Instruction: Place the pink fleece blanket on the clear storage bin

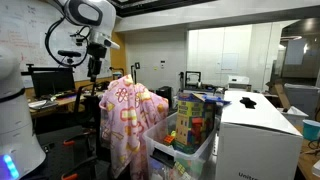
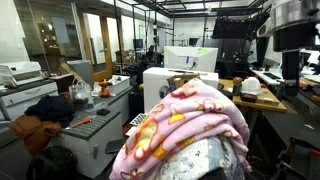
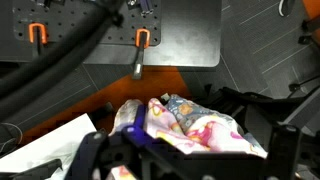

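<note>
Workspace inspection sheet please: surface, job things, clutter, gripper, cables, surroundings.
Surface: nothing seen; whatever holds the blanket up is hidden.
Job's things: pink blanket hangs draped beside the bin, not on it; bin holds toys.
Clutter: white box beside the bin; grey blanket under the pink one.
Gripper: gripper open, above the pink blanket, holding nothing.
Cables: black loops by the arm.
Surroundings: desks, monitor, glass partitions.

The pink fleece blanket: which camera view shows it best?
An exterior view: there the pink fleece blanket hangs nearly full length beside the clear storage bin. In an exterior view from close by, only the blanket's top shows. The wrist view shows a crumpled patch of it.
</note>
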